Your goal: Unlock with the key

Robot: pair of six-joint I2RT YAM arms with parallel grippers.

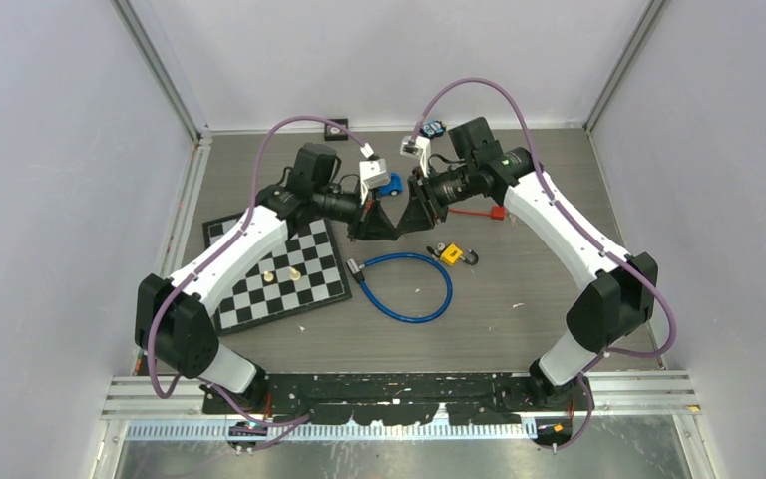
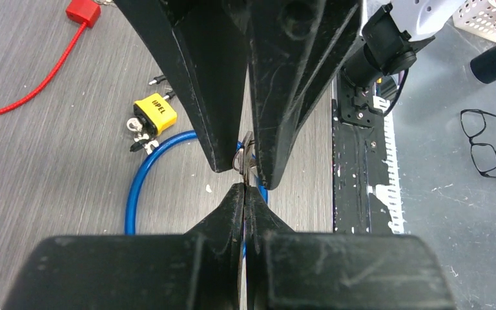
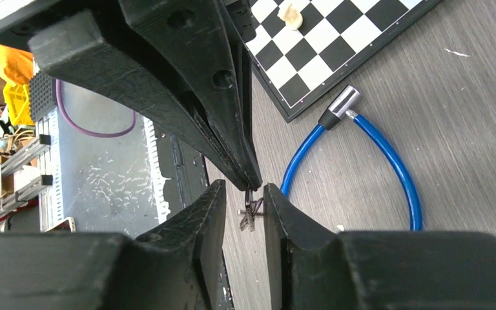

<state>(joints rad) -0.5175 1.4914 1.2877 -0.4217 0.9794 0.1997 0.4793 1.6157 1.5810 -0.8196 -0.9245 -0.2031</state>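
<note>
Both grippers meet tip to tip in the air over the middle of the table. My left gripper (image 1: 391,228) (image 2: 244,188) is shut on a small metal key (image 2: 244,161), whose ring and keys (image 3: 250,210) hang below its tips. My right gripper (image 1: 406,222) (image 3: 245,190) is open, with its fingers (image 2: 284,97) on either side of the key and a gap on each side. The yellow padlock (image 1: 450,254) (image 2: 155,111) lies on the table below, beside a blue cable loop (image 1: 409,289) (image 3: 394,168).
A chessboard (image 1: 309,284) with two pale pieces lies at the left. A red cable with a red lock (image 1: 479,212) (image 2: 82,11) lies behind the right gripper. A blue toy car (image 1: 391,185) sits at the back. The black rail (image 1: 409,384) runs along the near edge.
</note>
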